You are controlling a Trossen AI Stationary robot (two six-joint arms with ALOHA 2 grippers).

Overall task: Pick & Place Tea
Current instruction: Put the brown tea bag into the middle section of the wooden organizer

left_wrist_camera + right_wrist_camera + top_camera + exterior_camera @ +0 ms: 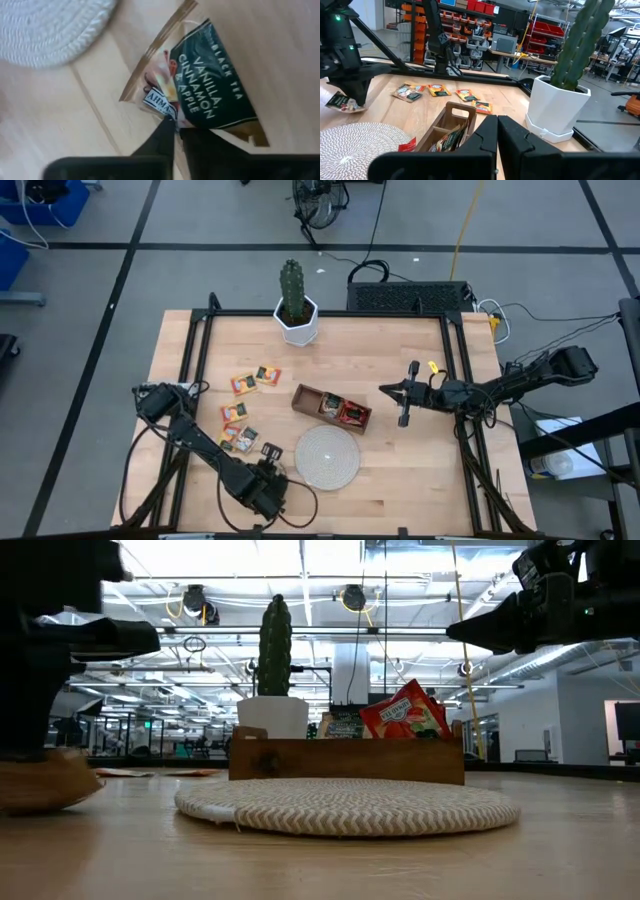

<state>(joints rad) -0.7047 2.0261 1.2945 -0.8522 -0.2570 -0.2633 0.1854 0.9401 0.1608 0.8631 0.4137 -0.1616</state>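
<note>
My left gripper (268, 454) is just left of the round woven disc (327, 455) and is shut on a green-and-gold tea sachet (210, 85) printed "Vanilla, Cinnamon & Apple". The right wrist view shows that gripper (351, 97) with the sachet (339, 101) under it. Several more sachets (243, 383) lie flat on the table's left half. The brown wooden tray (331, 409) holds sachets, among them a red one (403, 712) standing on edge. My right gripper (384, 389) is shut and empty, and hovers right of the tray. My left gripper pinches the sachet by one edge (172, 114), beside its white label, between the two fingertips (162, 132). The fingers point down from above. The sachet spreads out beyond the tips and seems to be held just off the table, close to the disc's rim.
A cactus in a white pot (296, 308) stands at the far edge's middle. A black frame (200, 345) runs along the table's left, right and far sides. Bare wood lies near the right side (420, 470).
</note>
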